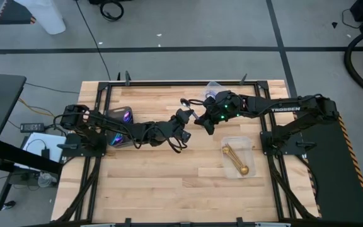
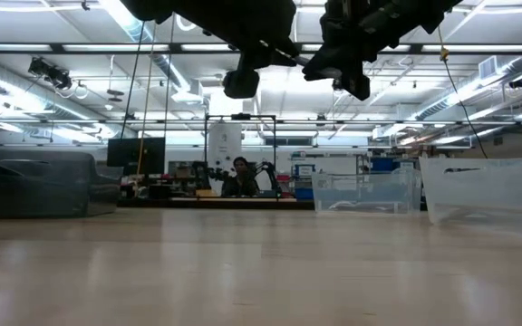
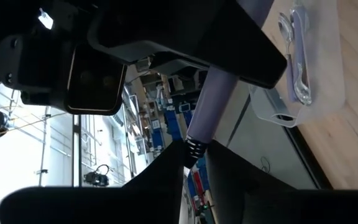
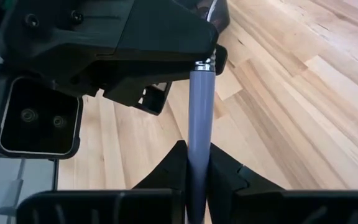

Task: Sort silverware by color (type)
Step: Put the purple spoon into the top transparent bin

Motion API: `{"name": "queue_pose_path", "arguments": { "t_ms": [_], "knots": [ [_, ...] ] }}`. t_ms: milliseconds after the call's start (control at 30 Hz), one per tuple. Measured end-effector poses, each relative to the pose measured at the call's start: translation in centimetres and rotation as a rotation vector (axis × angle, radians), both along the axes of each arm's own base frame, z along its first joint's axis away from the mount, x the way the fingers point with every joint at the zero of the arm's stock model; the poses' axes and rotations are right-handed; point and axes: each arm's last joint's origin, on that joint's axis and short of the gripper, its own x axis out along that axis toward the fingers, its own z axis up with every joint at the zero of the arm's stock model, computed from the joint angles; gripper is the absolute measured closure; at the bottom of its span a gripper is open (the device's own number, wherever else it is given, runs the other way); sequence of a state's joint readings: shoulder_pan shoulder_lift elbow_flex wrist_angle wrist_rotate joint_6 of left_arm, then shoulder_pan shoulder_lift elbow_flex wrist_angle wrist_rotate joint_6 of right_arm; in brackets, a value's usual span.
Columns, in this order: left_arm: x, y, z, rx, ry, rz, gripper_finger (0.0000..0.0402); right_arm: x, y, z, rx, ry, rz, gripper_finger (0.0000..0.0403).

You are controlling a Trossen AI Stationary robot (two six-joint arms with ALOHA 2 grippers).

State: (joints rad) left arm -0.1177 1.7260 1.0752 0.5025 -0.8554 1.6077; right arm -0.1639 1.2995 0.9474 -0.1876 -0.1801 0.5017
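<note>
A lilac-handled spoon (image 4: 201, 118) hangs in the air over the middle of the table (image 1: 169, 183), spanning both tools. The left tool (image 1: 183, 120) has its fingers (image 3: 160, 180) around the bowl end of the handle; how firmly, I cannot tell. The right tool (image 1: 205, 121) is clenched on the handle's other end, fingers (image 4: 166, 171) pressed against it. Bare table lies below. To the right, gold spoons (image 1: 235, 159) lie in a clear container (image 1: 252, 146); another container (image 3: 328, 68) near the far edge holds lilac ones (image 3: 298, 50).
</note>
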Motion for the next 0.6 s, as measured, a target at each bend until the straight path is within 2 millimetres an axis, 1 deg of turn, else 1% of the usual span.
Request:
{"name": "queue_pose_path", "arguments": {
  "t_ms": [200, 433, 500, 600],
  "knots": [
    [0.0, -0.5, -0.1, 0.001, 0.009, -0.026, 0.0327, -0.2, -0.7, -0.1, 0.027, 0.007, -0.008, 0.036],
    [0.0, -0.5, -0.2, 0.058, 0.066, -0.049, 0.0323, -0.4, -1.4, 0.1, 0.092, 0.001, 0.001, 0.0359],
    [0.1, -0.7, -0.3, 0.06, 0.075, -0.071, 0.0309, -0.4, -1.5, 0.2, 0.096, -0.002, -0.005, 0.0359],
    [0.1, -0.8, -0.6, 0.059, 0.093, -0.087, 0.0271, -0.4, -1.5, 0.3, 0.101, -0.01, -0.01, 0.0359]
  ]
}}
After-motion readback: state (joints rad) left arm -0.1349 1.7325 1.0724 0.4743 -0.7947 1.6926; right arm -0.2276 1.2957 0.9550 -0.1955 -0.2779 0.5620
